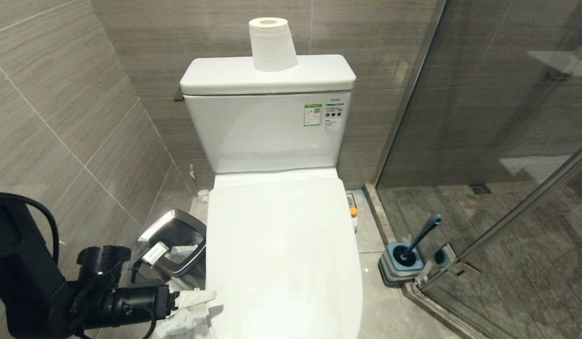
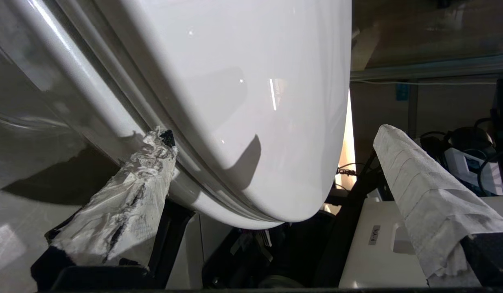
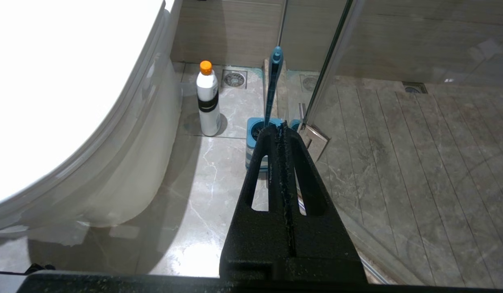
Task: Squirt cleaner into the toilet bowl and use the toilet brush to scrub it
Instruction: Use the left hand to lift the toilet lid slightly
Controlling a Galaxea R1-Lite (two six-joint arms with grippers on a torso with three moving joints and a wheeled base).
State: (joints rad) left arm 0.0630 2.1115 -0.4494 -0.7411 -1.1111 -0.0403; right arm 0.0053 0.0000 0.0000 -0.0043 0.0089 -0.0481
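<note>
The toilet bowl (image 3: 125, 171) shows only its white outer wall; its inside is hidden under the closed lid (image 1: 281, 245). My left gripper (image 1: 201, 308) is at the lid's front left edge, open. Its fingers are wrapped in white paper. In the left wrist view the left gripper (image 2: 274, 134) straddles the lid's (image 2: 235, 81) rim, with one fingertip (image 2: 162, 142) at the seam under the lid. The teal toilet brush (image 1: 423, 235) (image 3: 273, 81) stands in its square holder (image 1: 401, 263) by the glass door. My right gripper (image 3: 281, 128) hangs shut above the floor, in line with the holder (image 3: 255, 134). No cleaner liquid is visible.
A white bottle with an orange cap (image 3: 207, 99) stands on the floor between toilet and brush; only its cap (image 1: 353, 212) and part of its body show in the head view. A chrome-rimmed bin (image 1: 175, 242) sits left of the toilet. A paper roll (image 1: 272, 44) stands on the tank. The glass shower door (image 1: 507, 212) closes off the right.
</note>
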